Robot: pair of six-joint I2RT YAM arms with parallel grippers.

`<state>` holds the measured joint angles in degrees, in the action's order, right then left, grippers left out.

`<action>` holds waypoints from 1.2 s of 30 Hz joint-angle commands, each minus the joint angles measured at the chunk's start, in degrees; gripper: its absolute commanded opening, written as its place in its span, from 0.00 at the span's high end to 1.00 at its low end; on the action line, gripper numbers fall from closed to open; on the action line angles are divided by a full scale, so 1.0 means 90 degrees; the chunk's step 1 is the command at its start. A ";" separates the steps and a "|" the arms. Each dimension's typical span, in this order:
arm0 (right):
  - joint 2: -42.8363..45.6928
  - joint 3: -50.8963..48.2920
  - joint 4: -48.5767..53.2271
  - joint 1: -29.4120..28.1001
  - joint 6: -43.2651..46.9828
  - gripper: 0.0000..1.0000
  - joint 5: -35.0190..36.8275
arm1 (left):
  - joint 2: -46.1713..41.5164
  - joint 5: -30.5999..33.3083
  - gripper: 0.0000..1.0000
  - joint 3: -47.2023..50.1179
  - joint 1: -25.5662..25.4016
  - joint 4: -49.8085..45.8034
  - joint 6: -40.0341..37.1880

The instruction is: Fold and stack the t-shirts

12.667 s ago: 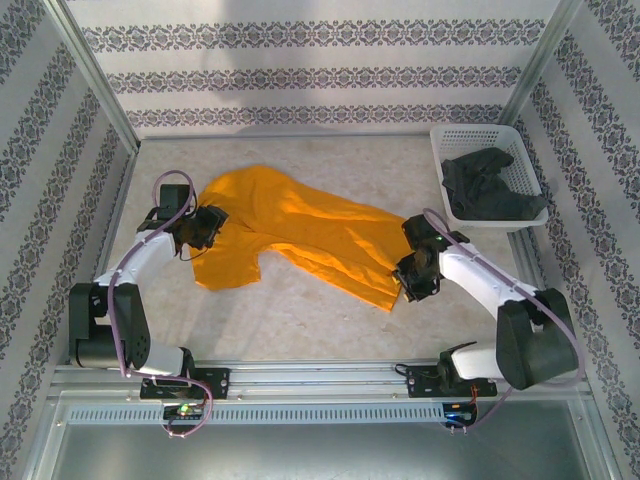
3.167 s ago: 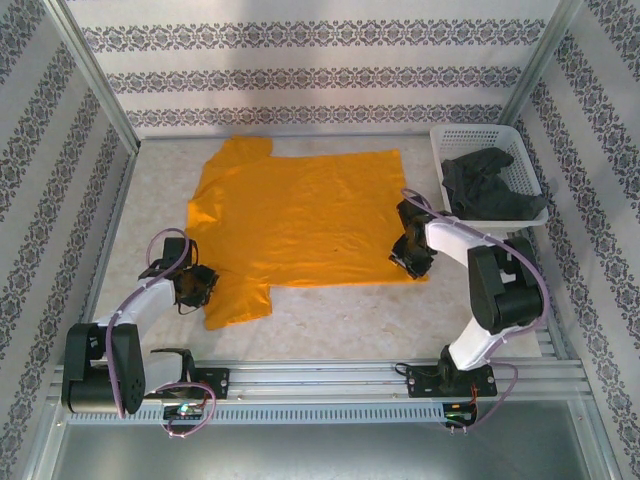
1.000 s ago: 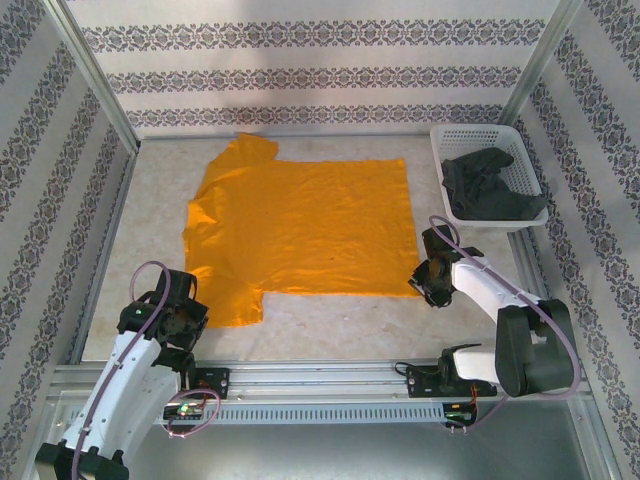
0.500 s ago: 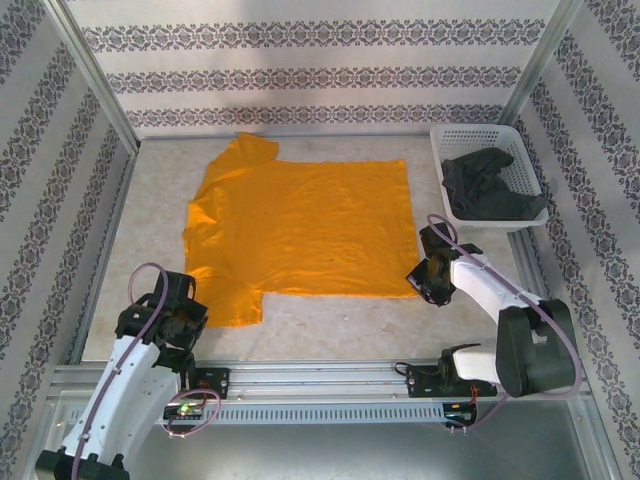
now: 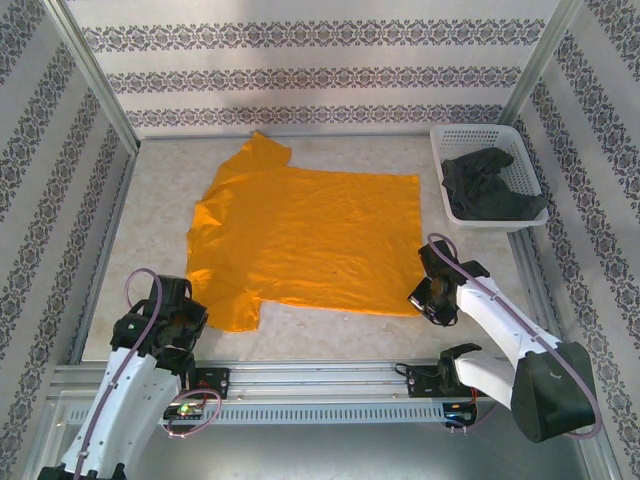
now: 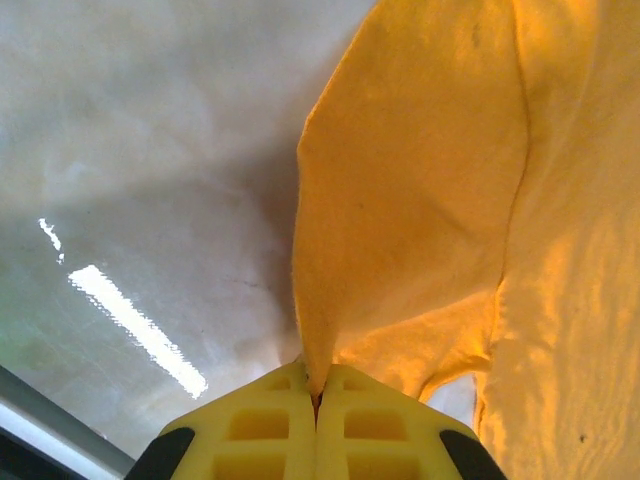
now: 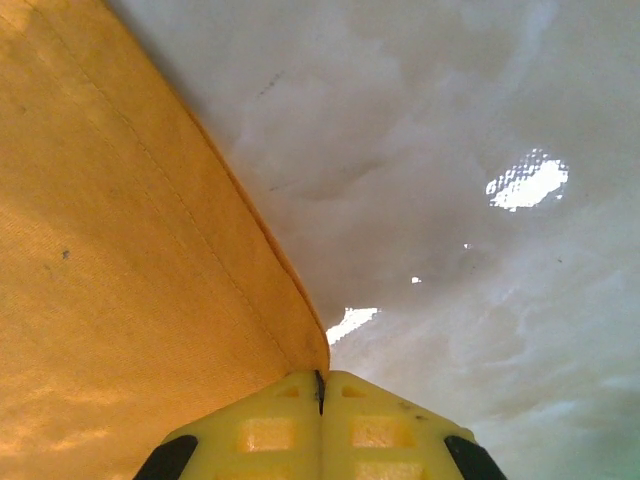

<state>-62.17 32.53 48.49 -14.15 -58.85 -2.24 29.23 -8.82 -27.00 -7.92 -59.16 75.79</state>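
While the orange t-shirt lies spread flat across the middle of the worktop | left hand clamped on its sleeve tip near the front-left corner | right hand clamped on its hem corner near the front edge | grey t-shirt bunched in white basket, far-right corner

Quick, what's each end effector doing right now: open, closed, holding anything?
Left end effector: closed, pinching a sleeve of the bright orange-yellow cloth t-shirt.
Right end effector: closed, pinching that shirt's hem corner.
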 commanded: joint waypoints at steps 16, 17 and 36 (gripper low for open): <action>-0.0884 0.1707 0.0571 0.0377 -0.1669 1.00 0.0072 | 0.3901 -0.0170 1.00 -0.2344 0.0007 0.3227 -0.1265; -0.0991 0.1849 0.0586 0.0431 -0.1752 1.00 0.0083 | 0.4080 -0.0181 1.00 -0.2482 0.0042 0.3285 -0.1315; -0.2637 0.3577 0.0749 0.0826 -0.1869 1.00 0.0716 | 0.5996 -0.0082 1.00 -0.4301 0.0586 0.4109 -0.2030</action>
<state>-84.20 62.37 53.30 -7.60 -75.31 1.10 81.82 -10.68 -63.61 -3.53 -24.53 60.29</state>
